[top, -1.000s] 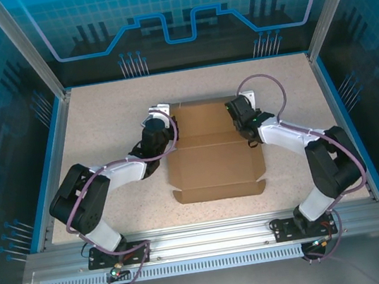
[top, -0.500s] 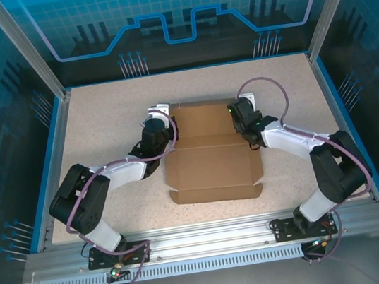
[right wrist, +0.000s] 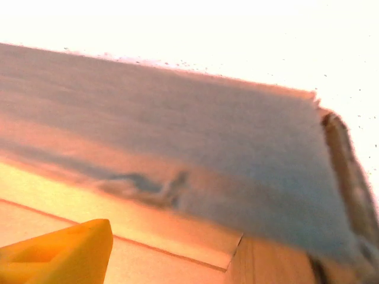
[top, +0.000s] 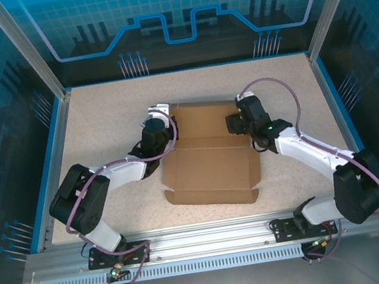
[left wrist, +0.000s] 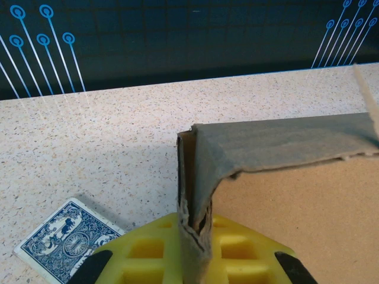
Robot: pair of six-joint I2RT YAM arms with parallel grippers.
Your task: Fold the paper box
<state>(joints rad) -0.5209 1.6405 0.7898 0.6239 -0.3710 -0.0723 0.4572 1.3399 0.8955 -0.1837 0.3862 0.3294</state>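
The paper box [top: 211,164] is a brown cardboard sheet lying mid-table, with its back half folded up into low walls and the front panel flat. My left gripper [top: 165,130] stands at the box's back left corner. In the left wrist view its yellow fingers [left wrist: 142,251] press from both sides on the upright left wall [left wrist: 195,195], so it is shut on that wall. My right gripper [top: 238,122] is at the box's right wall. The right wrist view is blurred and overexposed, with one yellow finger [right wrist: 62,251] far left and the raised wall [right wrist: 195,154] ahead.
A blue-and-white patterned card pack [left wrist: 68,239] lies on the speckled table just left of the left gripper, beside the box corner. Blue frame rails [top: 50,163] border the table [top: 99,112] on the left, right and back.
The right arm has swung outward and its wrist has lifted toward the box's back right. The box's front panel slid slightly left and nearer. The left arm held still.
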